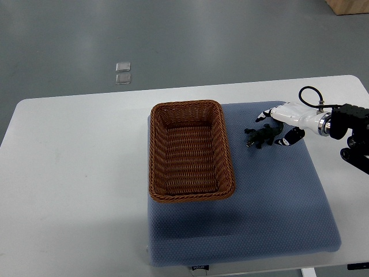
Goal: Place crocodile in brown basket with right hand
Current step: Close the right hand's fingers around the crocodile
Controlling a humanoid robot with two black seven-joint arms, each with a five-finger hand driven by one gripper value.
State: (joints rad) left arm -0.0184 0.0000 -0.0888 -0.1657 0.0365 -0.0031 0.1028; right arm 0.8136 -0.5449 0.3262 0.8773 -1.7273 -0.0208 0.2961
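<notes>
Brown and woven, the basket [191,105] sits on the left part of a blue mat [277,202] on a white table [75,173]. There is nothing in it. From the top view, the dark green crocodile [259,137] lies on the mat just right of the basket, not touching it.

The right hand [286,120] comes in from the right. Its fingers [292,137] are spread apart around the crocodile's right end and have not closed on it. I cannot tell if they touch it. The left hand does not show.

I think this is the grabbing step. Next the fingers need to close on the toy and lift it higher than the basket wall. Then it goes a short way left and gets let go.

The way is open, and the table edges are well away.
</notes>
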